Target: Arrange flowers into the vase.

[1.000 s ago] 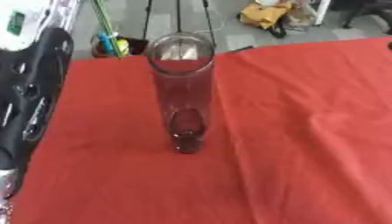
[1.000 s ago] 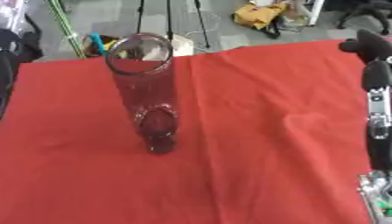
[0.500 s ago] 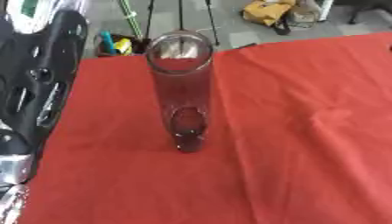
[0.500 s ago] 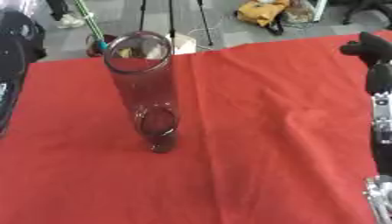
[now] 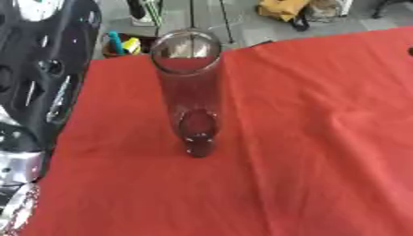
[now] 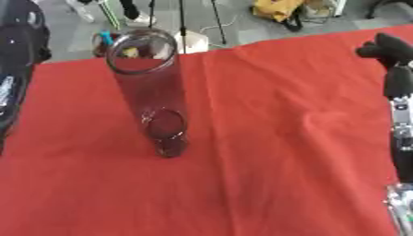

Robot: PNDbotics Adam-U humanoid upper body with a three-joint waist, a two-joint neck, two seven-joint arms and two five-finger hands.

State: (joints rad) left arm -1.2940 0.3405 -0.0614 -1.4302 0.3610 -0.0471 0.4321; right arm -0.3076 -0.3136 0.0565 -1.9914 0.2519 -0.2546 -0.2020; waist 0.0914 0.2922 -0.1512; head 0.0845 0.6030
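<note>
1. Currently, your vase [image 5: 187, 92]: a tall, clear glass cylinder, upright on the red cloth [image 5: 306, 138], left of centre and toward the far edge of the counter. Its mouth is open and nothing is in it.
2. Flowers: green stems visible at the top of both views. You are already bringing them toward the vase with your left arm.
3. Risk, tipping: the vase is tall on a narrow base, so it will likely topple if a stem or an arm pushes sideways near the rim.
4. Risk, cloth: the fabric is creased to the right of the vase; dragging or snagging it would likely shift the base.
5. Risk, left arm [image 5: 40, 83]: its black bulk stands near the vase at the left edge. A careless swing inward could strike the glass.
6. Left robot hand: not in view; only arm casing shows.
7. Right robot hand [image 6: 389, 48]: dark fingers at the right edge of the right eye view, well apart from the vase. You cannot tell whether they are spread or curled; nothing is seen in them.
8. Hard to make out: the vase's bottom shows only dark reflections; water cannot be confirmed.
9. Beyond the counter: floor clutter [image 5: 286, 9], blurred.
</note>
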